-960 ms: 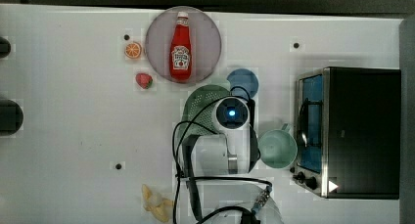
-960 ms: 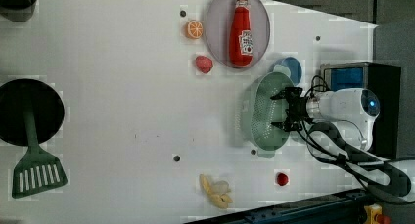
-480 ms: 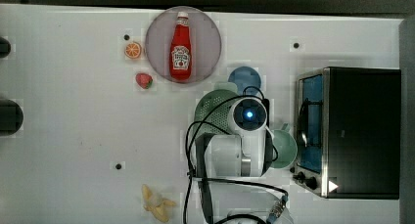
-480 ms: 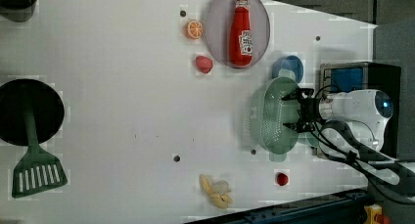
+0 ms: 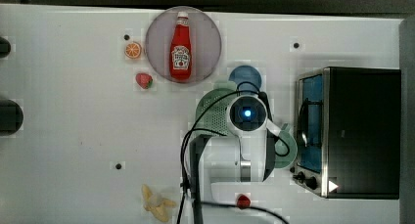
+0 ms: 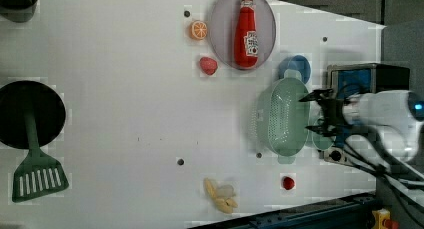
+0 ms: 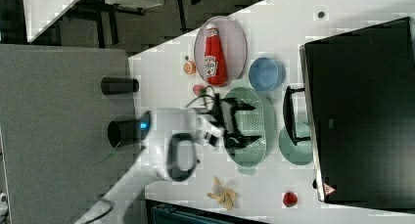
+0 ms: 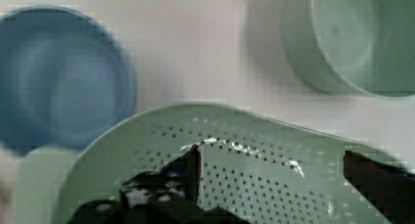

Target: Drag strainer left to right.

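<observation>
Now | strainer (image 6: 282,118): one | blue bowl (image 6: 295,68): one | cup (image 5: 288,148): one | gripper (image 6: 316,111): fingers apart, holding nothing

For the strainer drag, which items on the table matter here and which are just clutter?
In the job:
- strainer
- tool, open, at the strainer's rim on the left view's right

Lying about:
- blue bowl
- mint cup
- ketchup bottle on a plate
- orange slice
- strawberry
- banana
- toaster oven
- spatula
</observation>
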